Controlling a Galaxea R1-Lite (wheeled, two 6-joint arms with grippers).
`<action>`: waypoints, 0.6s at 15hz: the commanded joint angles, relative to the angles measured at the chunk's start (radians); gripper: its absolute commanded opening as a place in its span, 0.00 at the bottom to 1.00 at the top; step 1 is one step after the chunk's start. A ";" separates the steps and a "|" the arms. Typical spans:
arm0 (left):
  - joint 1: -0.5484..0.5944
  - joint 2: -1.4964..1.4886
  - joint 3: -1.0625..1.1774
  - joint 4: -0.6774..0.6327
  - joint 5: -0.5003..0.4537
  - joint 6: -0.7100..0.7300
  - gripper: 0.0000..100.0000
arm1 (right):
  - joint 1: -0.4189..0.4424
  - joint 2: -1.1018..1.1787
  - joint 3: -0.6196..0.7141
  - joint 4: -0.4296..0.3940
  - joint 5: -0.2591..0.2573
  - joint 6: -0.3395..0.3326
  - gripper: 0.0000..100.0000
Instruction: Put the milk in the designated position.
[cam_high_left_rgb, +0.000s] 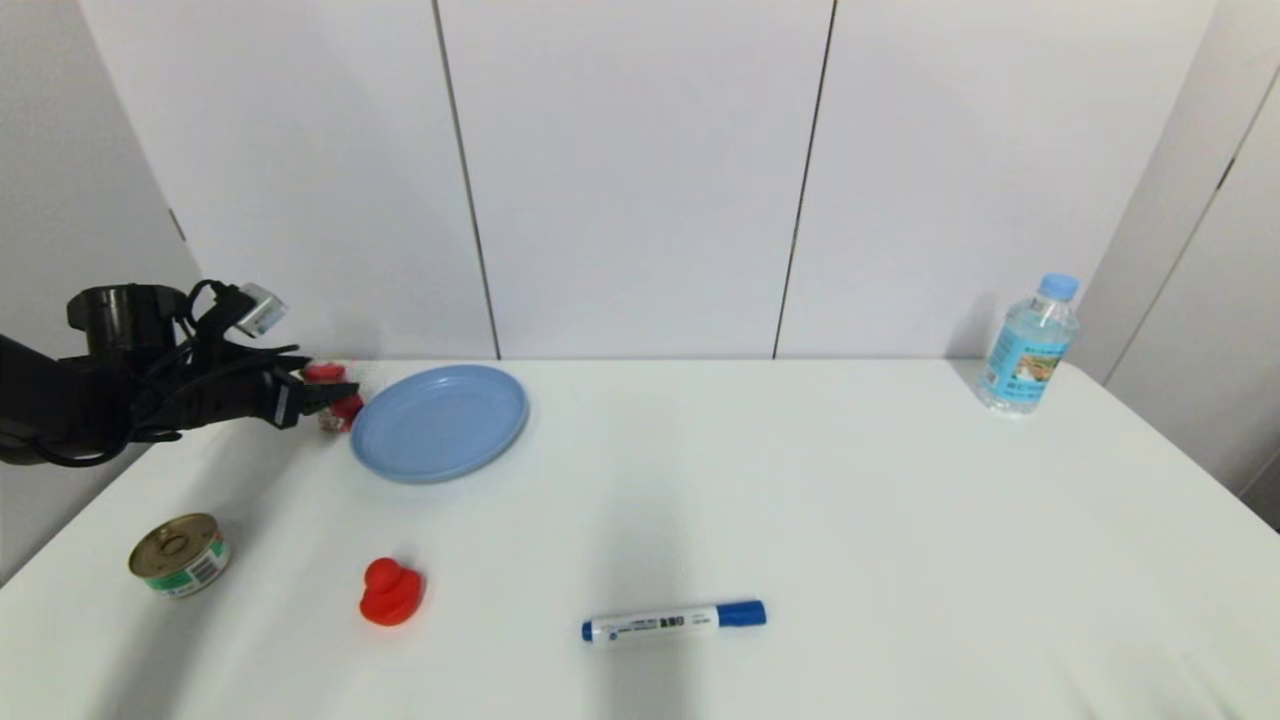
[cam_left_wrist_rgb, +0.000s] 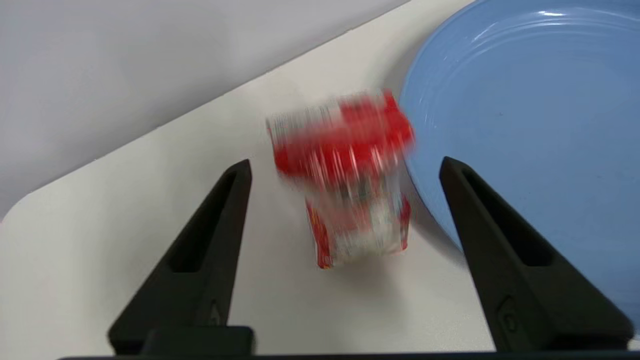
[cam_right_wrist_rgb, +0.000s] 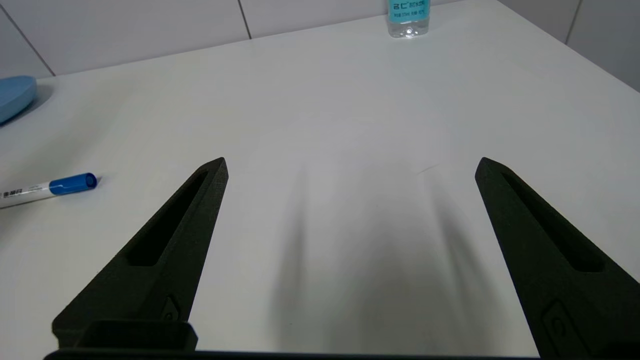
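- Currently the small red-and-white milk carton (cam_left_wrist_rgb: 350, 185) stands on the white table (cam_high_left_rgb: 800, 500), just beside the round blue plate (cam_high_left_rgb: 438, 422).
- Left gripper (cam_left_wrist_rgb: 345, 165) hovers with fingers spread either side of it, not touching.
- Right gripper (cam_right_wrist_rgb: 350, 162) hangs over bare table, fingers spread wide.

milk (cam_left_wrist_rgb: 350, 180) is a red blur between the left gripper (cam_left_wrist_rgb: 345, 165) fingers, print unreadable; plate (cam_left_wrist_rgb: 525, 125) beside it runs off frame.

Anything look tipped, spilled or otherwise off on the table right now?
Nothing is spilled or damaged. The milk stands between the open left tool, close beside the blue plate; whether they touch is unclear. The marker lies flat; the right tool is open over bare table.
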 joint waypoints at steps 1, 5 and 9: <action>0.005 -0.029 0.011 -0.005 -0.004 -0.002 1.00 | 0.000 0.001 0.000 0.000 -0.002 0.001 1.00; 0.004 -0.098 0.030 0.012 -0.004 -0.008 1.00 | 0.000 0.001 0.000 0.000 0.000 0.001 1.00; -0.010 -0.295 0.162 0.087 -0.007 -0.008 1.00 | 0.000 0.001 0.000 0.000 -0.002 0.001 1.00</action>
